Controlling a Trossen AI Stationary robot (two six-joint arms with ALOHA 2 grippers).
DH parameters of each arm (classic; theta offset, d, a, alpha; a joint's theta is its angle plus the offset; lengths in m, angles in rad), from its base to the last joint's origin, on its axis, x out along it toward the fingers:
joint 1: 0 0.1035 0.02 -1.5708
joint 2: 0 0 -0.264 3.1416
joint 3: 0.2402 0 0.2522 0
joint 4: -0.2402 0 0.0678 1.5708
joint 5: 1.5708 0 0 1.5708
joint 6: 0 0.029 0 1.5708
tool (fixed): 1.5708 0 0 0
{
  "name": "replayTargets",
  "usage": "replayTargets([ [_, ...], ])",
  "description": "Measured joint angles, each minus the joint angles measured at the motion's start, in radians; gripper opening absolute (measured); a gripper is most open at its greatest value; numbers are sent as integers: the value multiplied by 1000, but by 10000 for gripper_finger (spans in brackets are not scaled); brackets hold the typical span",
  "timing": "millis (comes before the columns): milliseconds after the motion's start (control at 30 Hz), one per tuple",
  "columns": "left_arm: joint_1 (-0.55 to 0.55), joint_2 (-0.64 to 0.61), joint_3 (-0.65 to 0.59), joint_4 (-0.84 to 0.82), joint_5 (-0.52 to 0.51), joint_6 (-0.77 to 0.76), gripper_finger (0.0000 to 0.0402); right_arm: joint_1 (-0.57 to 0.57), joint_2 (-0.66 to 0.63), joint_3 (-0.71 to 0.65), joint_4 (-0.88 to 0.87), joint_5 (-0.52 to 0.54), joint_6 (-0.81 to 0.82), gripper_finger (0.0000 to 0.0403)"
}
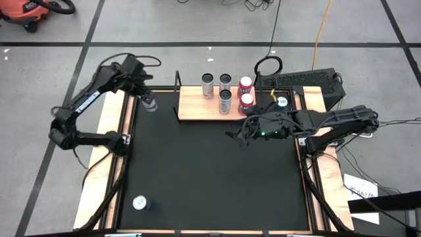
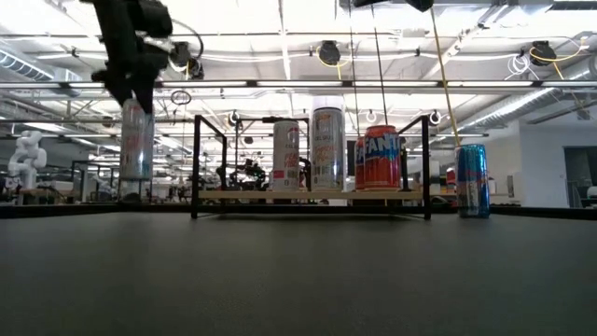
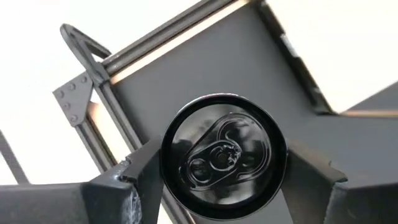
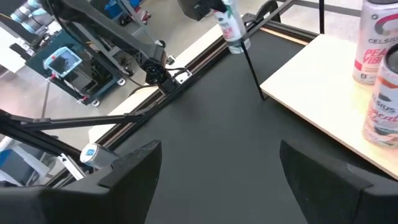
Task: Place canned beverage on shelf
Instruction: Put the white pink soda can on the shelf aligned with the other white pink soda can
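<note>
A black mat (image 1: 210,171) is covering the tabletop. Beyond its far left corner an orange vacuum (image 1: 29,12) is sitting on the floor, while a yellow cable (image 1: 320,33) is trailing beyond the far right corner. White paper (image 1: 360,187) is lying off the mat's right edge.

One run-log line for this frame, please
left gripper: shut on can, off shelf left end | right gripper: open, empty, waiting | shelf: five cans

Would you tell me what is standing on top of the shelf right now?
The shelf carries five upright cans: three slim silver ones and two red ones, all grouped toward its right half. Its left end is bare wood. The board under the cans is uncovered.
</note>
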Motion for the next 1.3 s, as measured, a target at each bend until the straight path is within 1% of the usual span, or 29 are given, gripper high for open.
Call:
replayTargets([
  [133,-71,-53,69,-57,59,-6,244,0,-27,0,-64,23,-7,312],
  [200,-115,-73,89,-86,61,-6,244,0,-33,0,-114,49,-1,312],
  [267,-161,-86,112,-125,60,-14,244,-1,-39,0,-168,54,15,312],
  [367,-230,-91,155,-184,63,-25,244,-6,-44,0,-189,52,37,312],
  [467,-291,-90,187,-243,112,-25,244,-7,-46,0,-187,50,42,312],
  [533,-330,-91,196,-257,171,-26,244,-10,-46,0,-187,49,42,312],
  [633,-386,-87,196,-240,270,-32,244,-15,-46,0,-187,22,49,312],
  [700,-435,-74,196,-205,290,-33,244,-16,-46,0,-187,19,53,312],
  [833,-523,-23,196,-58,231,-56,244,-16,-46,0,-188,20,56,312],
  [967,-587,50,196,92,229,-47,244,-16,-46,0,-189,21,57,312],
  [1067,-610,116,196,182,224,-9,244,-16,-46,0,-189,21,58,312],
  [1200,-617,206,201,244,142,48,245,-16,-46,0,-189,21,80,312],
  [1300,-615,276,233,267,77,103,245,-8,-46,0,-189,20,83,312],
])
